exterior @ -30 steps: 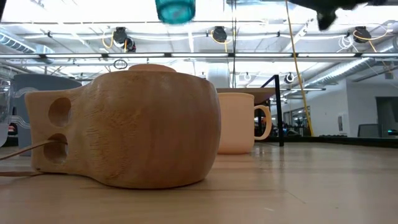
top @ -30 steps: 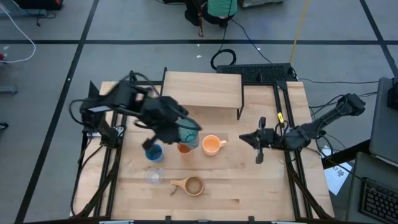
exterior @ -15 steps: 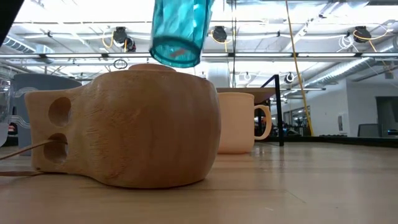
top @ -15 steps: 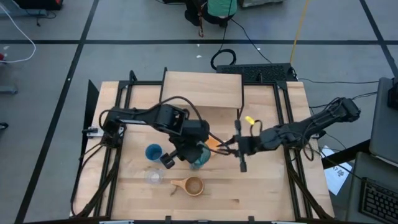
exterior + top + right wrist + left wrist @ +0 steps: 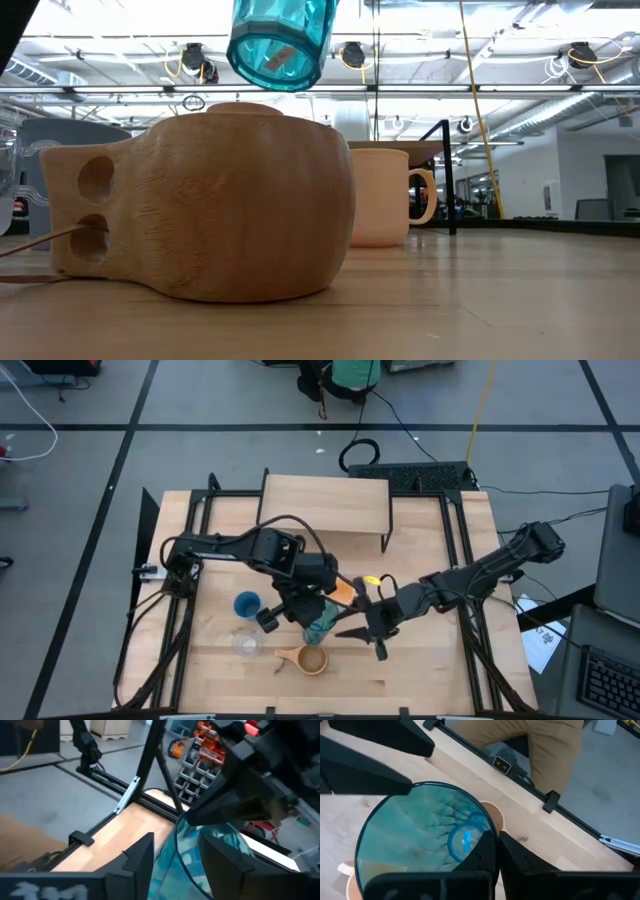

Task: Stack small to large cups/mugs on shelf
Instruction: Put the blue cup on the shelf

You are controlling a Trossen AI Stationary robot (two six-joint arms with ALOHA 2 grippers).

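My left gripper (image 5: pixel 312 610) is shut on the teal textured tumbler (image 5: pixel 321 624), which hangs tilted in the air above the tan wooden cup (image 5: pixel 308 658). The low view shows the tumbler (image 5: pixel 280 40) high over the wooden cup (image 5: pixel 200 200). My right gripper (image 5: pixel 357 638) is open right beside the tumbler, its fingers on either side of the tumbler's wall (image 5: pixel 187 852); whether they touch it I cannot tell. The blue cup (image 5: pixel 246 604) and the clear glass (image 5: pixel 247 645) stand on the tabletop. The orange mug (image 5: pixel 343 592) shows partly behind the arms. The shelf (image 5: pixel 325 505) stands at the far edge. My left gripper pinches the tumbler's wall at its rim (image 5: pixel 492 837), one finger inside the mouth and one outside. The fingers come slanting down from the far left. The tumbler is lifted clear and tilted, its base toward the near edge.
A person in tan trousers (image 5: pixel 535 745) stands close to the table's edge. Black frame rails (image 5: pixel 462 560) run along the table's left and right sides. Bare wood (image 5: pixel 420 675) lies at the near right.
My left gripper has carried the teal tumbler down and toward the near edge, from beside the orange mug to above the wooden cup, and the tumbler has tipped further. My right gripper has swung toward the table's left and near edge, up to the tumbler, and has opened.
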